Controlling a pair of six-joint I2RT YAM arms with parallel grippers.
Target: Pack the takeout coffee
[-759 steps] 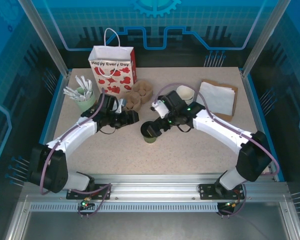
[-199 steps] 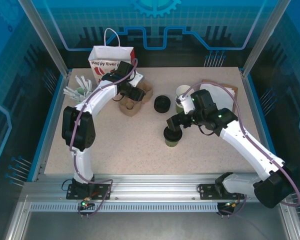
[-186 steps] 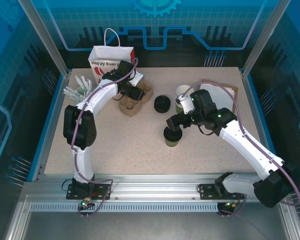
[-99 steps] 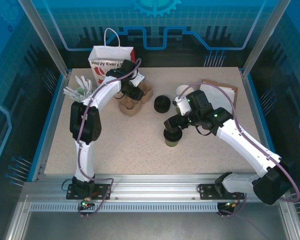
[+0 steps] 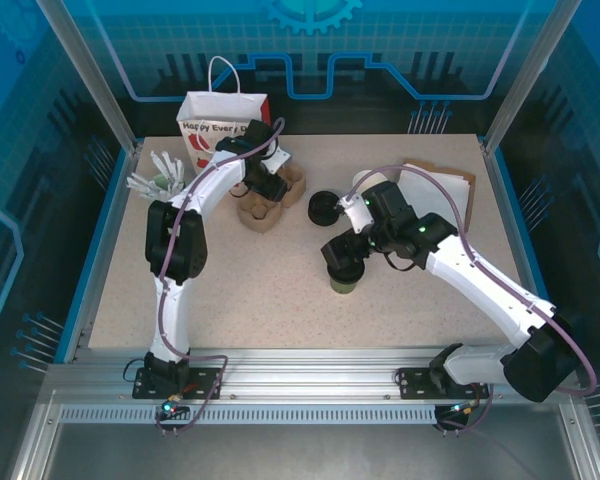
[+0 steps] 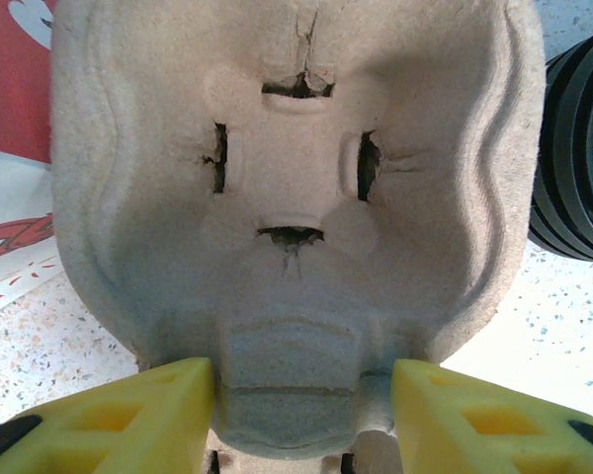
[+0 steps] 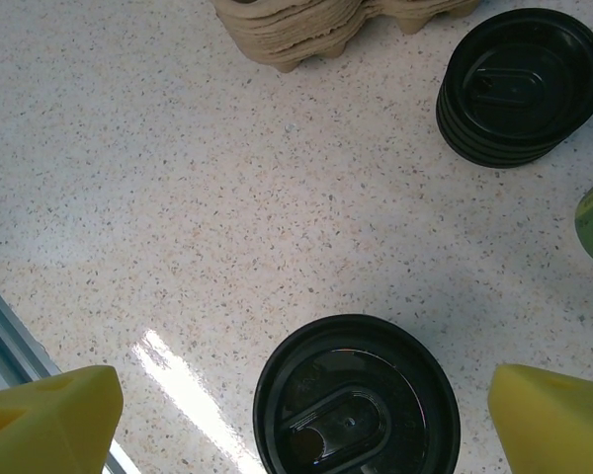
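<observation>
Seeing left gripper [image 6: 301,400] part-closed around the pulp cup carrier [image 6: 296,197], not yet gripping it: yellow fingers [image 6: 128,415] on both sides of its near lobe, carrier body spreading away past the tips. Overhead: same gripper at the top of the carrier pile, just in front of the paper bag [image 5: 215,125].

Seeing right gripper [image 7: 301,420] spread wide, released, holding nothing, touching nothing. Hanging straight over the takeout coffee [image 5: 346,284], one yellow tip out past each side of the lid [image 7: 356,400], both well clear of its rim.

Takeout coffee upright on the table [image 5: 230,290], roughly mid-table, a bit right of centre. Nearer the arm bases than the stack of black lids [image 7: 522,84], and apart from it. Long axis vertical, black lid on top facing the wrist camera. Strip of green wall showing below the gripper from overhead. Oval sip recess on the lid lying a little skewed to the tip-to-tip line.

Writing: "Happy Every" readable in black on the white upper band of the bag, rest cut off by the left arm; red-and-white pattern below. Raised marks inside the lid recess too small to read. Can't make out any print on the green cup wall.
</observation>
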